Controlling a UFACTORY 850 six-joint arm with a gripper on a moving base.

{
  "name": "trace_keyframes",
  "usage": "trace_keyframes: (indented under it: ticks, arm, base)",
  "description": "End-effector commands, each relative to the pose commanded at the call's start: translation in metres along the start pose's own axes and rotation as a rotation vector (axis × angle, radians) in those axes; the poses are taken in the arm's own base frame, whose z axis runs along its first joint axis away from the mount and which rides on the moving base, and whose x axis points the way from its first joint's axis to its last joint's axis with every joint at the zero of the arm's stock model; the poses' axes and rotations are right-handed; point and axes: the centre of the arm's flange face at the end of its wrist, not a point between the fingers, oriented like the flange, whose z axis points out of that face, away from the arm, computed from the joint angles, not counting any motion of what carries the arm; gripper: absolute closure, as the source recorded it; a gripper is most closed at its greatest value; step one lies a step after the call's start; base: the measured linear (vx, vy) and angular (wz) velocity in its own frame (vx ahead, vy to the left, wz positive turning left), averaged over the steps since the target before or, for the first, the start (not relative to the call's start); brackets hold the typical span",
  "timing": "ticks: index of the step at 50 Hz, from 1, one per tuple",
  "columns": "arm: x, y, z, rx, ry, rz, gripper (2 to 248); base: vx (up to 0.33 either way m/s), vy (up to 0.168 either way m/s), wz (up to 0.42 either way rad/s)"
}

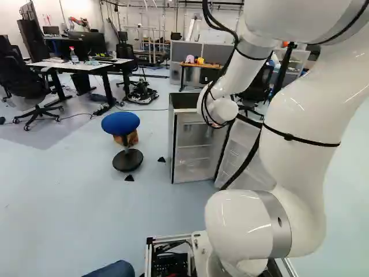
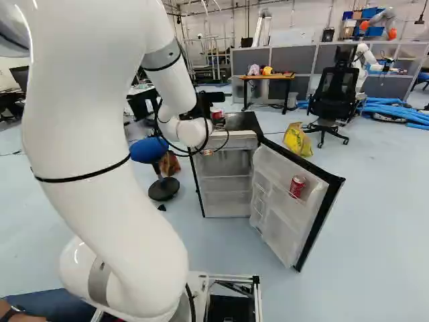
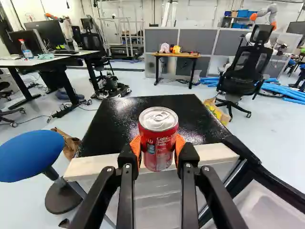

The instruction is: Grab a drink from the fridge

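The fridge (image 3: 113, 125) is close; moving low could knock its top. Its open door (image 2: 285, 231) may be struck by turning. The end effector (image 3: 158, 149) grips the can (image 3: 158, 131), near the fridge's front edge; weak pressure could let it slip.

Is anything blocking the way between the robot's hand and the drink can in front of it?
Nothing visible: the hand has the red can gripped between its orange pads, which press it from both sides. The second can, off in the open fridge door, isn't between them.
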Motion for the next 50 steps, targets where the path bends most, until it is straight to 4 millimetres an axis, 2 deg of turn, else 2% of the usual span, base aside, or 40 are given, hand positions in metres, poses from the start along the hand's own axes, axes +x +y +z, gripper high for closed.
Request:
trace_keyframes:
  ticks: [50]
  arm:
    - [0.008, -0.018, 0.072, -0.005, -0.034, 0.034, 157]
  base:
    - [0.000, 0.000, 0.000]
